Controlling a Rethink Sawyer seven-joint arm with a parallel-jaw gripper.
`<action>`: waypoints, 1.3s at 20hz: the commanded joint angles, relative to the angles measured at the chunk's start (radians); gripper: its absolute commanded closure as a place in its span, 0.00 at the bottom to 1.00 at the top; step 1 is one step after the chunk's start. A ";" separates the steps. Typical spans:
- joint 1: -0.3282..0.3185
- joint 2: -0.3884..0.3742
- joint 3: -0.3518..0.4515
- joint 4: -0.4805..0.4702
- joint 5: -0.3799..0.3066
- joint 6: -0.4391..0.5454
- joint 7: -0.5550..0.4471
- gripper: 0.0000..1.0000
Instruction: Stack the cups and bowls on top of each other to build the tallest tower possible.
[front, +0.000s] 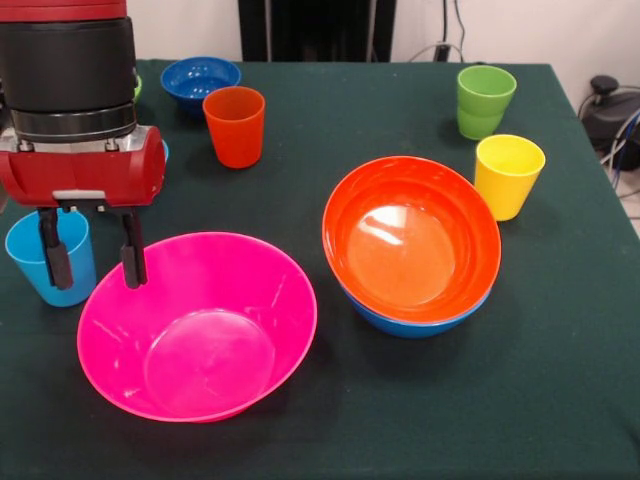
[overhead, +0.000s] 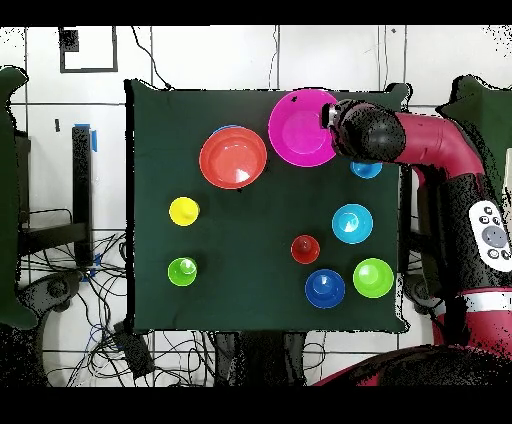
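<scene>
My gripper (front: 93, 258) hangs open at the left. One of its fingers (front: 132, 255) is at the far left rim of the big pink bowl (front: 197, 325), and the other is in front of the light blue cup (front: 30, 265). The pink bowl stands alone on the cloth. To its right, the orange bowl (front: 412, 240) is nested in the blue bowl (front: 410, 325). The overhead view shows the gripper (overhead: 326, 118) at the edge of the pink bowl (overhead: 298, 127), away from the orange bowl (overhead: 233, 158).
An orange cup (front: 234, 125) and a small dark blue bowl (front: 200, 78) stand at the back left. At the right are the green cup (front: 485, 100) and the yellow cup (front: 509, 175). The overhead view shows a light blue bowl (overhead: 351, 223) and a green bowl (overhead: 372, 277).
</scene>
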 joint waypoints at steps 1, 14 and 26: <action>0.039 0.048 -0.065 0.058 -0.056 -0.052 -0.036 0.00; 0.016 0.091 -0.037 0.030 -0.025 -0.018 -0.100 0.00; -0.001 0.219 -0.010 -0.123 -0.026 0.012 -0.187 0.00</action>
